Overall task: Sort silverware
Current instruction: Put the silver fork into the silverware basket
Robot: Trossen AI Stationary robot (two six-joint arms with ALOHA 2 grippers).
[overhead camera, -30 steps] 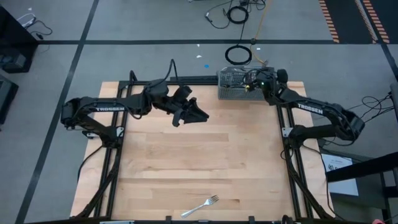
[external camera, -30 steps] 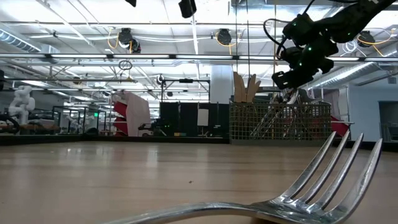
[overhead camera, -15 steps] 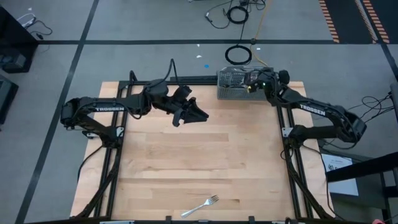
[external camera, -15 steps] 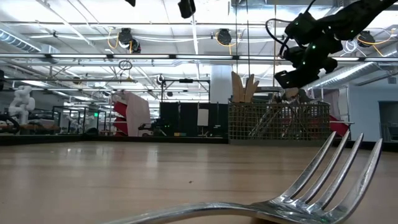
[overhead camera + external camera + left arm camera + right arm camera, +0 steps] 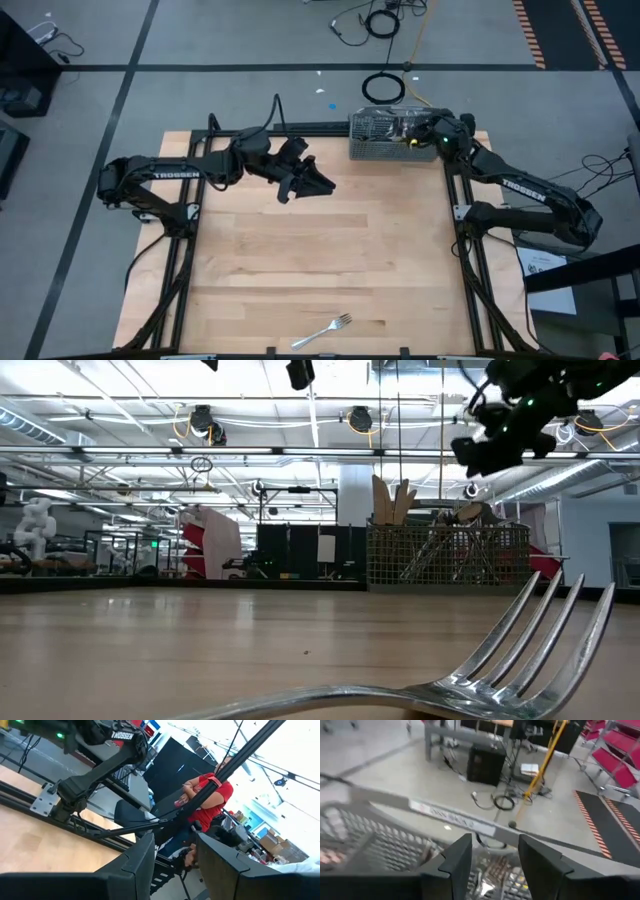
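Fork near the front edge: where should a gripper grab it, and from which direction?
Take the fork at mid-handle from straight above, fingers across its narrow width. It lies flat and alone on the table, slanted, with the tines toward the right arm's side, so probably nothing blocks a top-down pinch.

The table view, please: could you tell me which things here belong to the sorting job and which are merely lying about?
Part of the job:
- fork, alone near the table's front edge
- mesh caddy at the back edge, silverware standing in it
- right gripper, empty, jaws open, above the caddy

Just lying about:
- left gripper, idle, jaws open
- cable coil on the floor
- person off the table's right side
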